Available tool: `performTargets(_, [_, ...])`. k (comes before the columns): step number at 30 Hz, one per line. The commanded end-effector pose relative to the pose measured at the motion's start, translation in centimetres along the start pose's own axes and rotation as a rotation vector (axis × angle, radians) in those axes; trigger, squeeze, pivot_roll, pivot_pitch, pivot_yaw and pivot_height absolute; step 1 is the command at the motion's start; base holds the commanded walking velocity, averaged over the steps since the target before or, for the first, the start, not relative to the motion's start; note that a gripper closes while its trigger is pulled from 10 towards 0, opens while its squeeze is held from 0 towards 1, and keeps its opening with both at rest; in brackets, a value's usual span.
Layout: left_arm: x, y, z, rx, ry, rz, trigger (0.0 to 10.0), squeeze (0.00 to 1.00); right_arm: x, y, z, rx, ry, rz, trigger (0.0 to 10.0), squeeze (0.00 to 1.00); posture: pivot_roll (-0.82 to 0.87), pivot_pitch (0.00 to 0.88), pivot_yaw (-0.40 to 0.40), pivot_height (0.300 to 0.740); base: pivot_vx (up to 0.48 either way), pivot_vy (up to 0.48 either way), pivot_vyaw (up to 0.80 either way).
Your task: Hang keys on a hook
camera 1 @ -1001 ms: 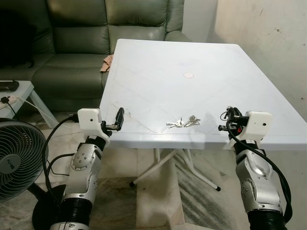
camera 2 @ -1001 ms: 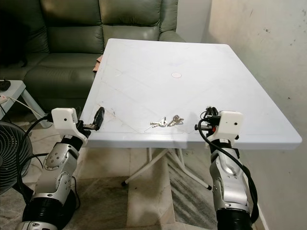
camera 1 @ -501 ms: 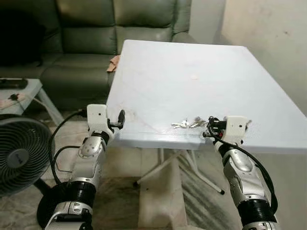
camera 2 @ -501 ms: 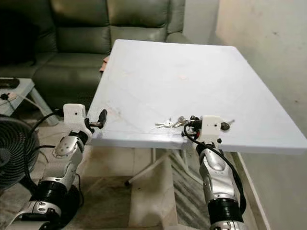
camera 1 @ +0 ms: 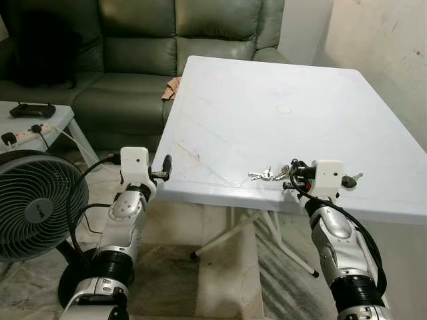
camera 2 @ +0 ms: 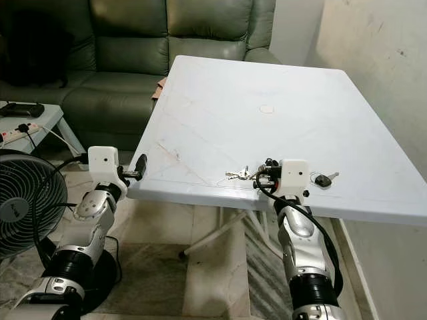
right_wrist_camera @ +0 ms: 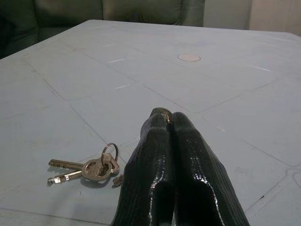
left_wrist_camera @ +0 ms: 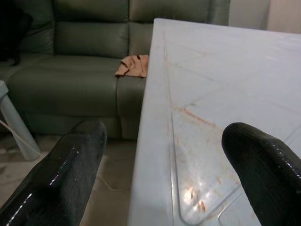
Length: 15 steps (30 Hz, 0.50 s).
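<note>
A bunch of silver keys (camera 1: pixel 261 176) on a ring lies near the front edge of the white table (camera 1: pixel 267 87). In the right wrist view the keys (right_wrist_camera: pixel 89 169) rest just beside the fingers. My right gripper (camera 1: pixel 291 175) lies low over the table right beside them, shut, with a small brass-coloured bit showing at its tips (right_wrist_camera: pixel 161 113); whether it grips anything I cannot tell. A black-headed key (camera 1: pixel 350 179) lies to the right of that wrist. My left gripper (camera 1: pixel 165 168) is open at the table's front left edge, and its fingers (left_wrist_camera: pixel 75 160) straddle that edge.
A dark green sofa (camera 1: pixel 133 40) with an orange cloth (camera 1: pixel 172 88) on it stands behind the table. A floor fan (camera 1: pixel 33 200) and a low side table (camera 1: pixel 47 123) are at the left. A wall (camera 1: pixel 393 47) runs along the right.
My right gripper has moved left over the table's front edge, up to the keys. The camera has shifted, so the whole scene sits differently. The left gripper has stayed at the table edge.
</note>
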<state>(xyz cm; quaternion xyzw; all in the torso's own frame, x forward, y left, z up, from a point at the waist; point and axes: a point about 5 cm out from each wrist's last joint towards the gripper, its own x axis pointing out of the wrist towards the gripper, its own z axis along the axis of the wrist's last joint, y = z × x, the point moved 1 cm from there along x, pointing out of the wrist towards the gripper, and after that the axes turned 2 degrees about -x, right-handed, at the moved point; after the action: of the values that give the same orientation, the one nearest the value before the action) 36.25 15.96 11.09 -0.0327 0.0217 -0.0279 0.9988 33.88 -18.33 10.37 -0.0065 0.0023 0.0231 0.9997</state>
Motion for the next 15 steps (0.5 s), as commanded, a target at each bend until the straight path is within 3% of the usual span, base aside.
performTargets(1, [0.2,0.4,0.6,0.008,-0.024,0.02,10.0,0.0,0.3,-0.1,0.8,-0.008,-0.034,0.004,10.0,0.0,0.1,0.0,-0.014,0.74,0.0,0.0,0.0])
performTargets(12, [0.1,0.4,1.5,0.005,-0.074,0.027,10.0,0.0,0.1,0.0,1.5,-0.031,-0.084,0.013,10.0,0.0,0.1,0.0,-0.007,0.74,0.0,0.0,0.0])
performTargets(15, [-1.1,0.3,1.7,0.004,-0.116,0.025,10.0,0.0,-0.8,0.5,1.7,-0.038,-0.109,0.046,10.0,0.0,0.09,0.0,0.009,0.74,0.0,0.0,0.0])
